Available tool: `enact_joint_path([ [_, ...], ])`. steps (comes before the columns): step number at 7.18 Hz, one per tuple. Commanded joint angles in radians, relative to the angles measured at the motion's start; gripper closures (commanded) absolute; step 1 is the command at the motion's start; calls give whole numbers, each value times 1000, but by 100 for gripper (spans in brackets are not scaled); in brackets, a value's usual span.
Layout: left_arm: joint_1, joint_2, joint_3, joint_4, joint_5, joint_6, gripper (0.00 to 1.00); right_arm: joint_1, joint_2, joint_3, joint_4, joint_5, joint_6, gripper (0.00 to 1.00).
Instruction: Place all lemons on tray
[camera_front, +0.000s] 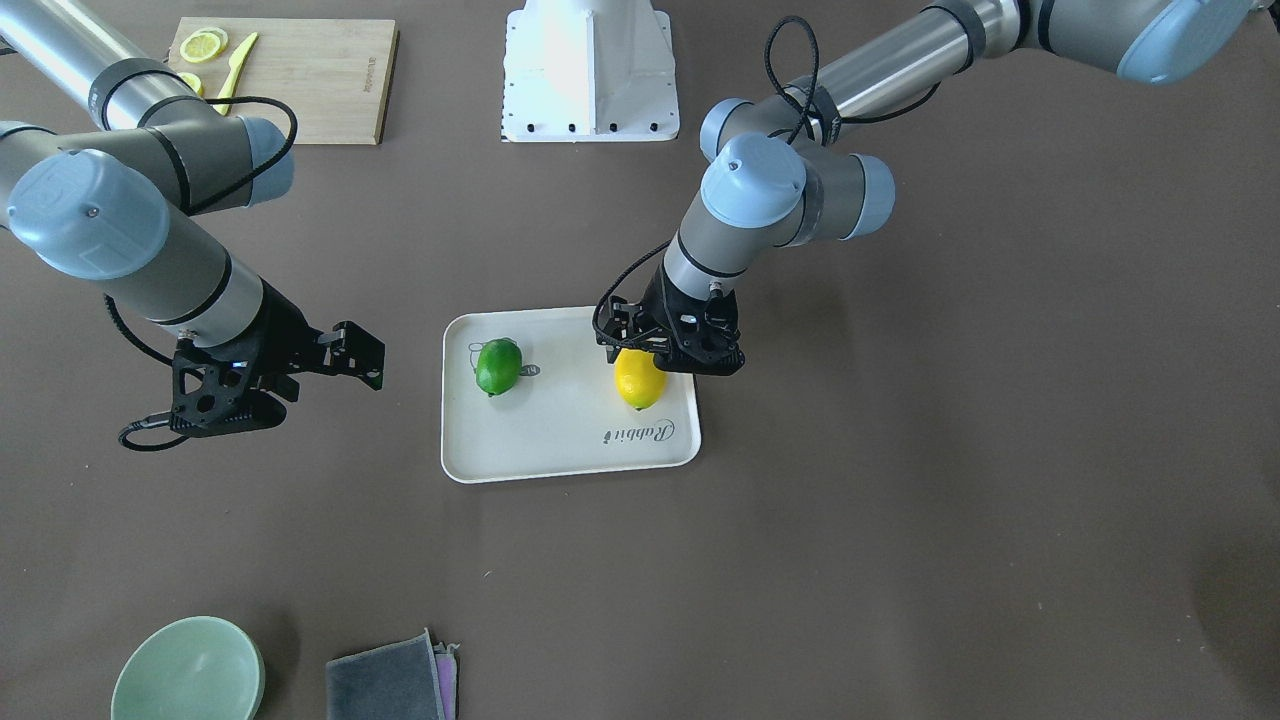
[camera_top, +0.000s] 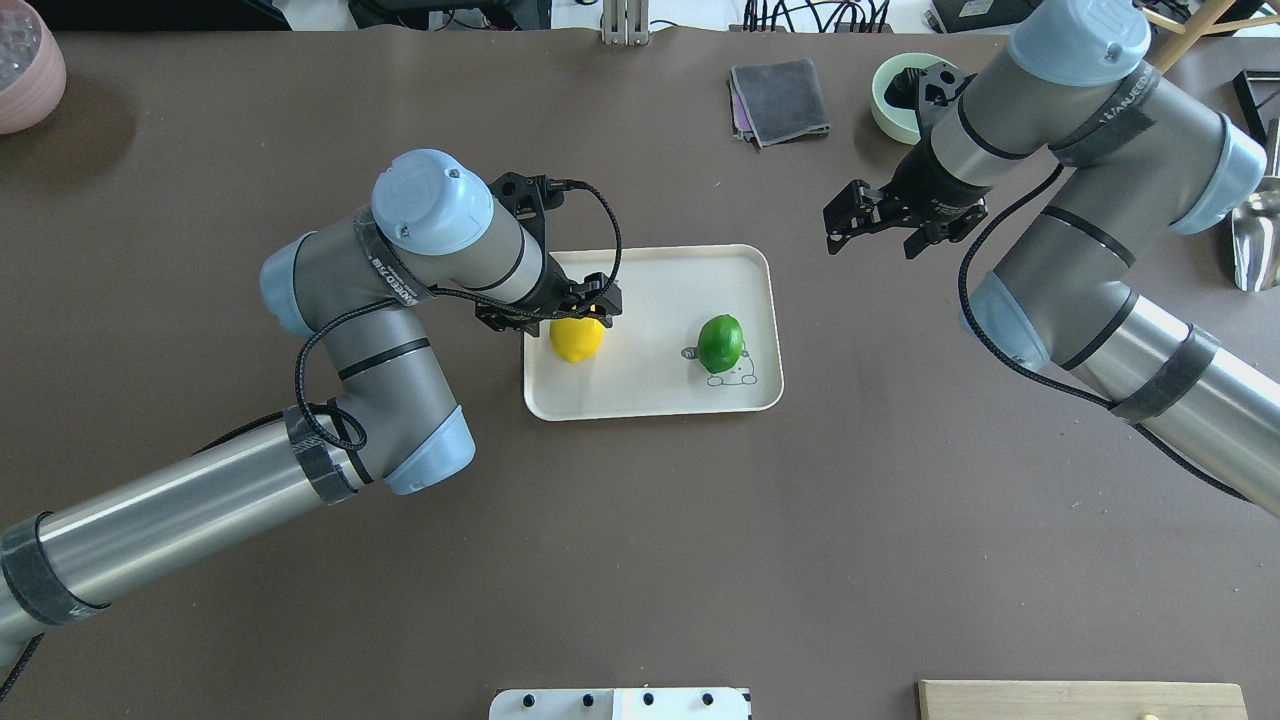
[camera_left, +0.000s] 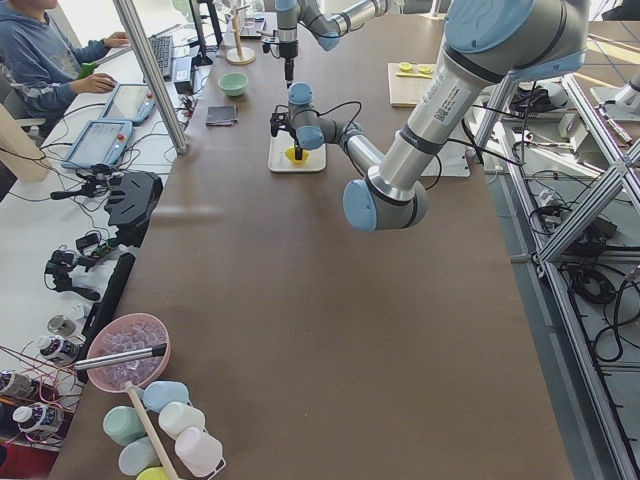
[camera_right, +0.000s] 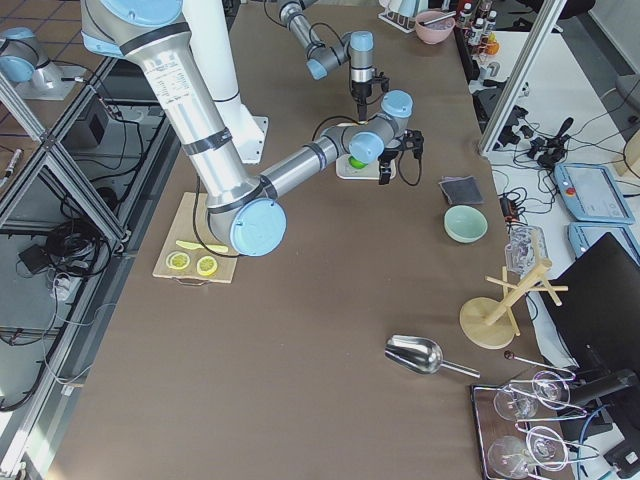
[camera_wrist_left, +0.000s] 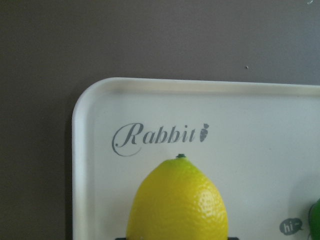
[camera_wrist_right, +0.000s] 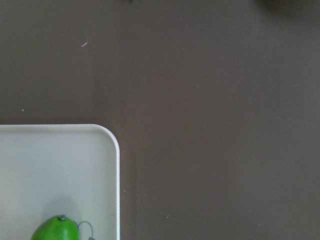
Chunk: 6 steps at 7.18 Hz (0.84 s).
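The off-white tray (camera_front: 560, 445) with "Rabbit" script lies mid-table. The green lemon (camera_front: 498, 366) rests on it by the cartoon drawing, free of both grippers. The yellow lemon (camera_front: 640, 382) sits at the tray's other side, near the script. My left gripper (camera_front: 655, 362) stands straight over it, its fingers opening around the fruit's robot-side end. In the left wrist view the yellow lemon (camera_wrist_left: 177, 200) fills the bottom centre, on the tray (camera_wrist_left: 100, 130). My right gripper (camera_front: 365, 355) hovers open and empty over bare table beside the tray. The right wrist view shows the tray's corner (camera_wrist_right: 112, 145) and the green lemon (camera_wrist_right: 55, 230).
A bamboo cutting board (camera_front: 310, 80) with lemon slices (camera_front: 203, 45) and a yellow knife lies near the robot's right side. A green bowl (camera_front: 188, 672) and a grey cloth (camera_front: 390, 680) sit at the operators' edge. The white robot base (camera_front: 590, 70) stands behind the tray.
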<state>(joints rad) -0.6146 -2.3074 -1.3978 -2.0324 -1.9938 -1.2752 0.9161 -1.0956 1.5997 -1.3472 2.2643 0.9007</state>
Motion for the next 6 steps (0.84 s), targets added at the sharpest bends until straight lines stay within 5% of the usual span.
enact_joint_path([
  [1,-60,85,-82,36,-38,54,2,55,-56,2,-1,11,-98,0],
  [4,-318,363,-343,326,-169,615,2,174,-168,-7,-3,23,-313,0],
  [6,-506,538,-354,328,-237,912,2,281,-277,-10,-3,38,-490,0],
])
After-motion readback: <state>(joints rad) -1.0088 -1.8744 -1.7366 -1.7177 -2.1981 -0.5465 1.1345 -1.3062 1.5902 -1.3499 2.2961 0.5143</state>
